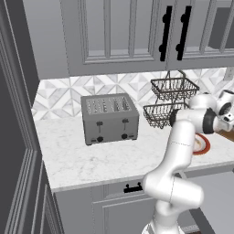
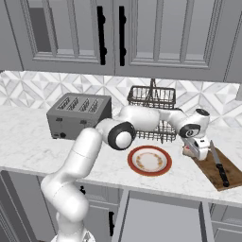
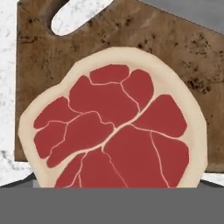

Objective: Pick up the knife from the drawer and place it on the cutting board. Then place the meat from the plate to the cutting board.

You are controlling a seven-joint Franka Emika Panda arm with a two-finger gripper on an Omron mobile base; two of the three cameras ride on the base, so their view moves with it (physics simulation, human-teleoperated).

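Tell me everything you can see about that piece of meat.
The meat is a raw, rounded slab, deep red lobes split by pale fat seams and ringed by a cream fat edge. It fills the hand view, over the brown cutting board. From the right base view it sits at the gripper, by the board's far-left end.

Grey panelled upper cabinets [image 2: 156, 38] with black bar handles [image 2: 101, 35] hang above a white marble counter [image 1: 87, 157]; the backsplash [image 1: 59, 93] carries a pale geometric tile pattern; a silver four-slot toaster [image 1: 109, 118] stands toward the counter's back edge; beside it a two-tier dark wire basket [image 1: 171, 98] sits against the backsplash; grey base cabinets [image 1: 114, 205] run below
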